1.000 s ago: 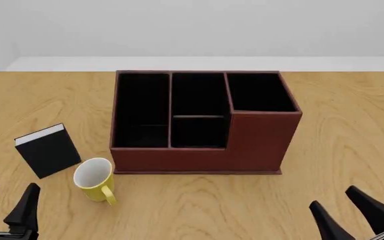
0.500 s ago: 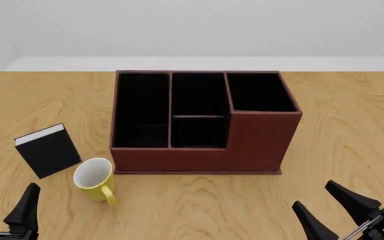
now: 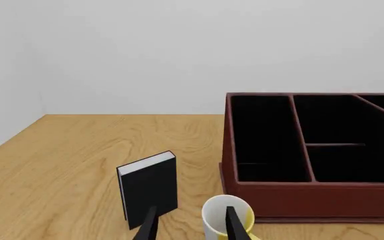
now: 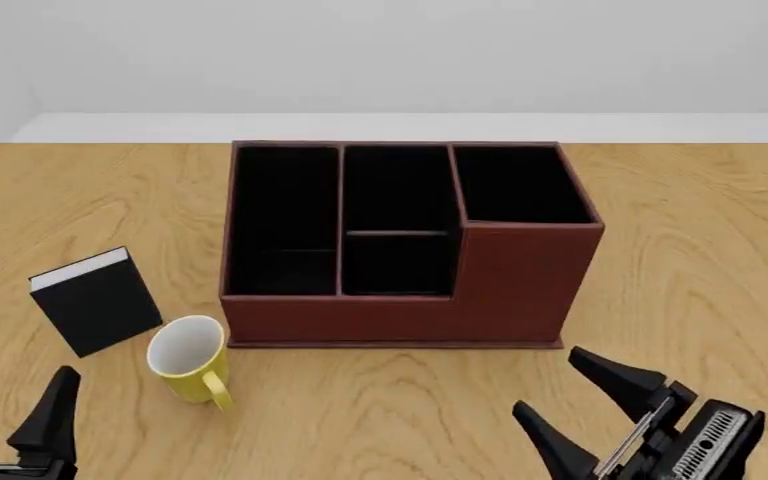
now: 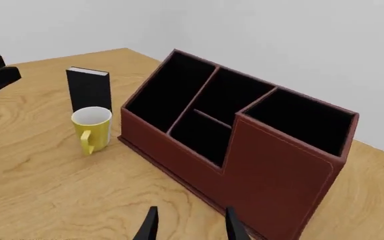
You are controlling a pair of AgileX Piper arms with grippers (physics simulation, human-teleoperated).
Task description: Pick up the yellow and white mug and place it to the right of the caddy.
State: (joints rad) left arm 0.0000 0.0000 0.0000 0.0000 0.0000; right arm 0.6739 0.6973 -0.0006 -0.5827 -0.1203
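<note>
The yellow and white mug [image 4: 191, 357] stands upright on the table just off the caddy's front left corner, its handle toward the camera; it also shows as the mug [image 3: 223, 218] and the mug [image 5: 91, 127]. The reddish-brown caddy [image 4: 518, 290] with black compartments fills the table's middle, seen too as the caddy [image 3: 312, 197] and the caddy [image 5: 272, 175]. My left gripper [image 4: 8, 405] stands open at the near left, short of the mug. My right gripper [image 4: 574, 400] is open in front of the caddy's right end, holding nothing.
A small black book [image 4: 95, 300] with white pages stands upright left of the mug, close behind it in the left wrist view as the book [image 3: 148, 190]. Bare wooden table [image 4: 704, 250] lies right of the caddy.
My right gripper has moved left and forward, toward the caddy's front, turning as it went. The left gripper, mug, book and caddy have stayed put.
</note>
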